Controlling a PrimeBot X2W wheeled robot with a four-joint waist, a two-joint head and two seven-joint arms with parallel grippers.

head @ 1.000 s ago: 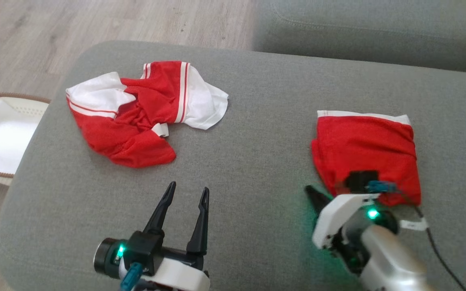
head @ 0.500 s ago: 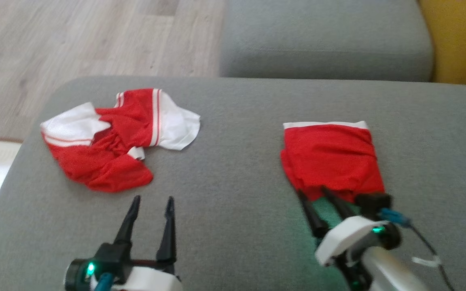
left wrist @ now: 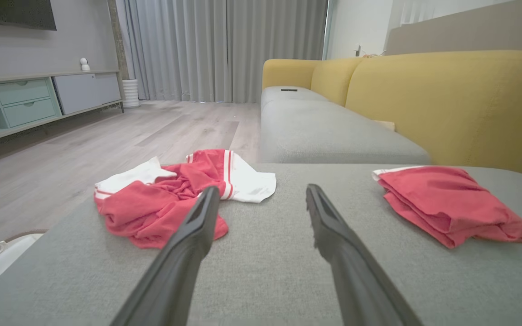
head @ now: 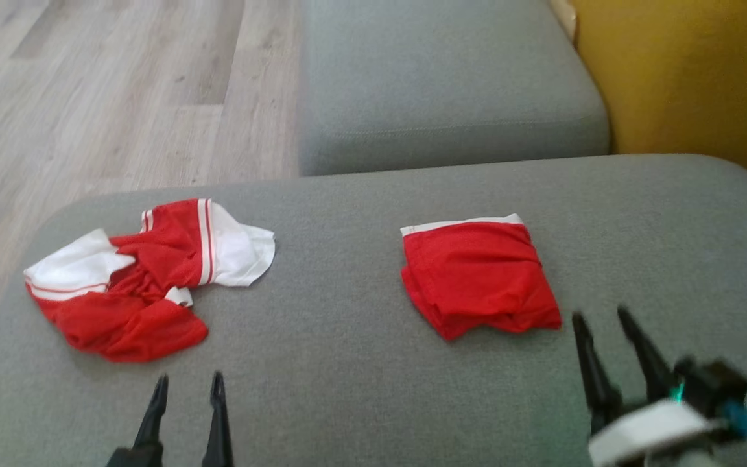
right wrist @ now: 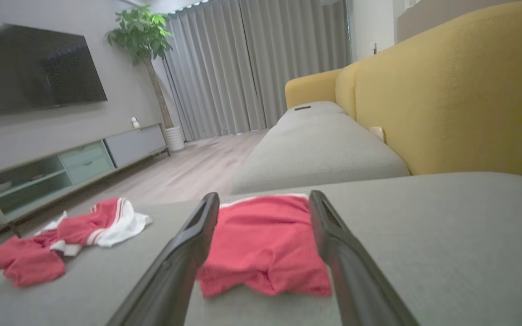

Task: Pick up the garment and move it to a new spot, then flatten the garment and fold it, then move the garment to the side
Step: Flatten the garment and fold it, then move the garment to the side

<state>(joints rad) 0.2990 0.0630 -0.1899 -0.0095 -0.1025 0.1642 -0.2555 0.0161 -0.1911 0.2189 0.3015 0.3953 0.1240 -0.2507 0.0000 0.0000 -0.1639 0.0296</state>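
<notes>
Since the folded garment [head: 477, 275] lies as a tidy red square on the right half of the cushion [head: 347, 376] with nothing gripping it, I judge that piece finished. The step in hand looks to be picking up the crumpled garment [head: 133, 285], a red-and-white bunch near the cushion's left edge, well apart from the folded one.

The left gripper [head: 189, 376] hovers well above the cushion's near side, fingers spread and empty, pointing roughly at the bunch's near right part. The right gripper [head: 600, 313] is likewise spread and empty, just beside the folded garment's near right corner and seemingly not touching it.

The left arm is the closer one, so it suits the reach. It should go forward and slightly left, then come down with the fingers straddling a raised ridge, such as the striped band where red meets white. That beats stabbing into the flat red lobe. A pinch on one edge should let the cloth unfurl as it rises; a grab at the thick middle would likely lift a knot.

The cushion is soft, so the tips should press only lightly before closing, or they may catch the upholstery. The lift needs to be high enough for the hanging cloth to clear the surface, then travel toward the bare middle. Meanwhile the right arm should draw away without brushing the folded corner.
</notes>
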